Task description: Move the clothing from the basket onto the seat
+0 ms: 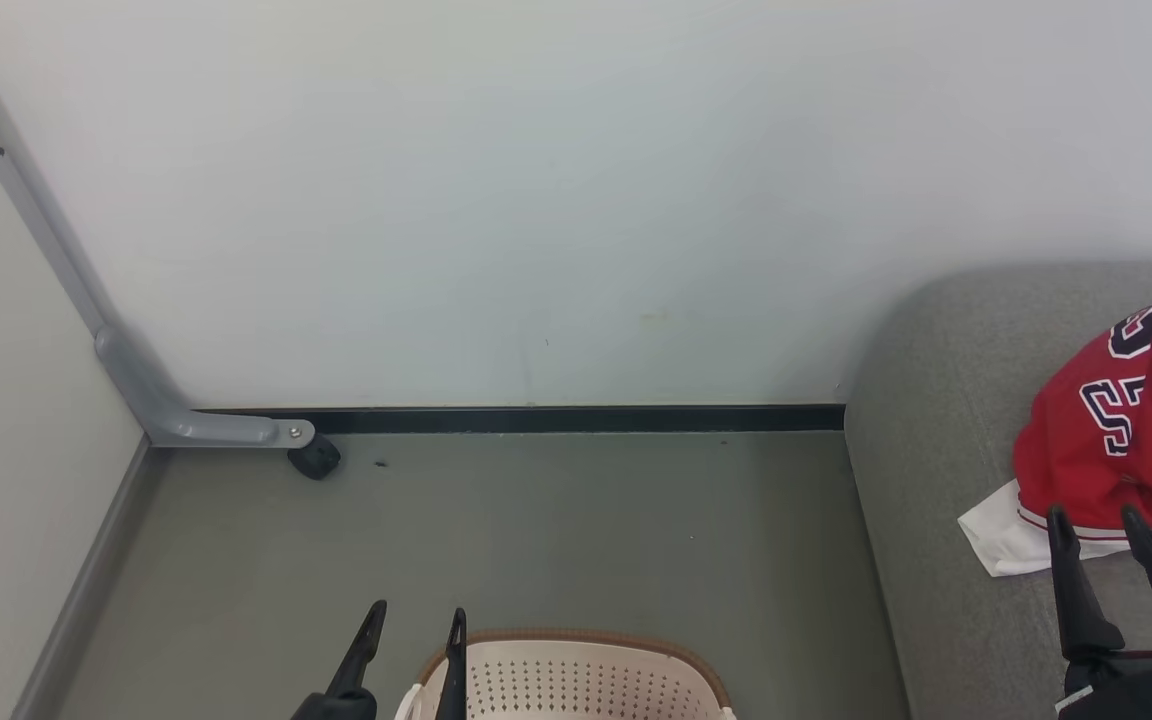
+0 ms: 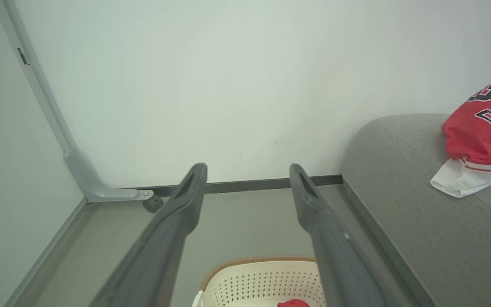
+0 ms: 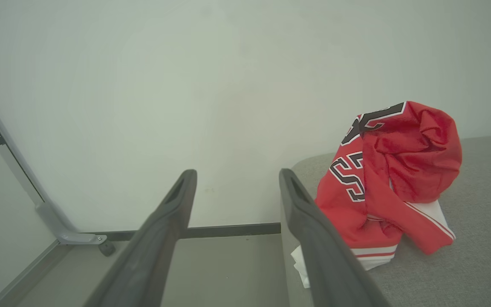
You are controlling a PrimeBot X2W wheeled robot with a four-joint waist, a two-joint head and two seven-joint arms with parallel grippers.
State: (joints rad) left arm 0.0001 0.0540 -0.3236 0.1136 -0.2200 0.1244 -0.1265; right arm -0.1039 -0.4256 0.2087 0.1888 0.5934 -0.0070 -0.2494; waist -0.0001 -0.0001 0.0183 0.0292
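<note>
Spread and empty, the left gripper (image 1: 416,614) hangs above the rim of the basket (image 1: 576,637) on the floor (image 1: 586,520), in which a scrap of red cloth (image 2: 293,303) shows, while the right gripper (image 1: 1096,520), fingers (image 1: 1073,590) equally parted, hovers just beside the clothing (image 1: 1086,450) heaped on the seat (image 1: 936,400).
</note>
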